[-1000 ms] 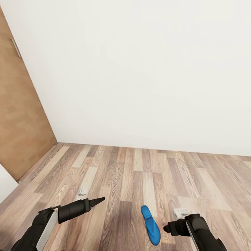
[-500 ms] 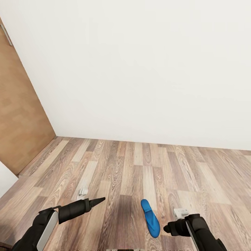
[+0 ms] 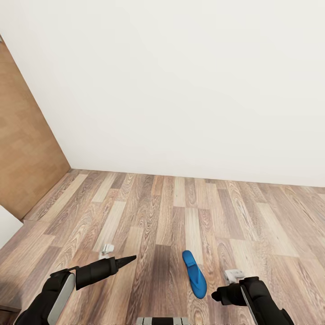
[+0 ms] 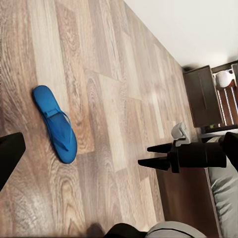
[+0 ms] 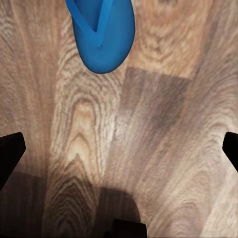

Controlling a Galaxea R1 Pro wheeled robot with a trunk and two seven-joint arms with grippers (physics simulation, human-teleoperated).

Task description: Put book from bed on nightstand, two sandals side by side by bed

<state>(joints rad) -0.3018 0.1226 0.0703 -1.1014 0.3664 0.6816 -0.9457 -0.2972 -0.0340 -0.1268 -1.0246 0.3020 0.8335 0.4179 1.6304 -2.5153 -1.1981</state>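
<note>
Sandal step in hand; approach phase, nothing gripped.

1 blue sandal (image 3: 194, 273) flat on the wood-plank floor (image 3: 180, 216), sole down, straps up, lying between the 2 arms and nearer the right one. Clear of the white wall (image 3: 180, 90) and of the brown door (image 3: 27, 149) at far left. No second sandal, book or nightstand identified from here.

Left tool (image 3: 128, 258) held low over the floor, well apart from the sandal; fingers seen edge-on in the head view, so open or closed: cannot tell. Right tool (image 4: 151, 155) seen from the left wrist view with both dark fingers parted, empty, hovering above bare planks just beside the sandal. In the right wrist view, sandal's rounded end (image 5: 103, 34) ahead of the spread fingertips, not yet between them.

Dark furniture and pale bedding at the edge of the left wrist view, possibly the bed; too cropped to be sure.

Next move, as judged: bring right tool forward and down to straddle the sandal's edge or strap, then close.
</note>
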